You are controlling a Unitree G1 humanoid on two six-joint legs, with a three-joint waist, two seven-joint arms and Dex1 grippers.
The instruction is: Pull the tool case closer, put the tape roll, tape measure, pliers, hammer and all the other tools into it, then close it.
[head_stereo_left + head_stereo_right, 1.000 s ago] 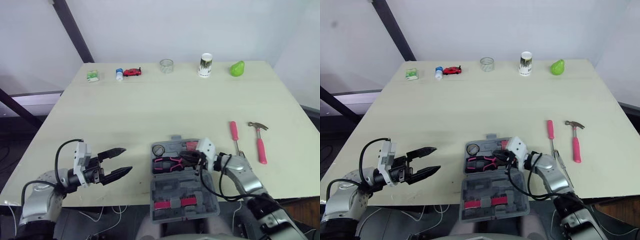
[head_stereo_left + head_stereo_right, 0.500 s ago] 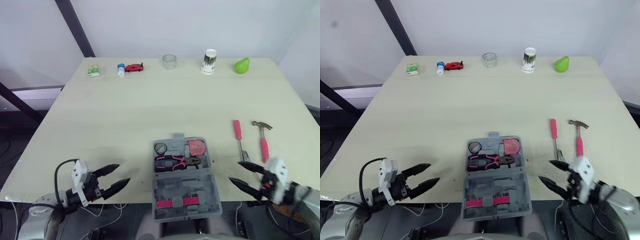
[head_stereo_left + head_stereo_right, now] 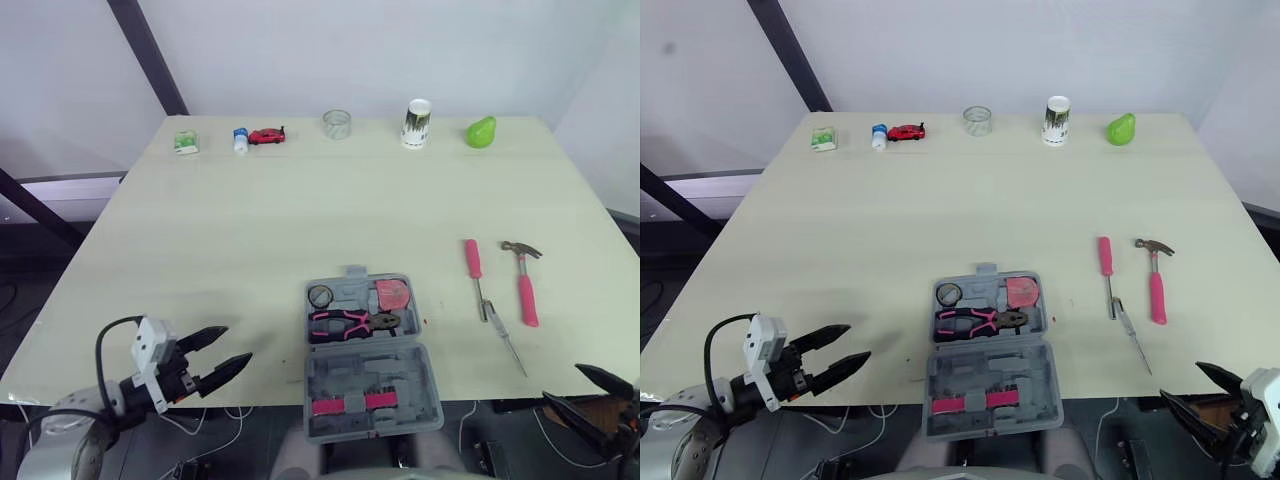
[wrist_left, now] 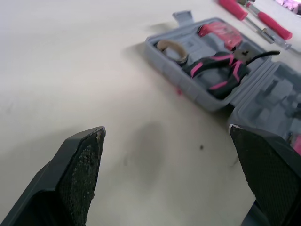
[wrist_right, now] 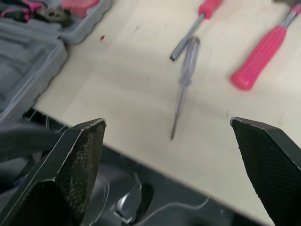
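Between the left pincer [image 3: 237,344] and right pincer [image 3: 560,382] — both wide open, empty — lies the open tool case [image 3: 366,373].

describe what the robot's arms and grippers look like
The left gripper and right gripper each have two black fingers tapering to points, with rough, grainy inner pads. A white block sits behind the left fingers, a black cable loops over that wrist, and the left arm is silver-grey.
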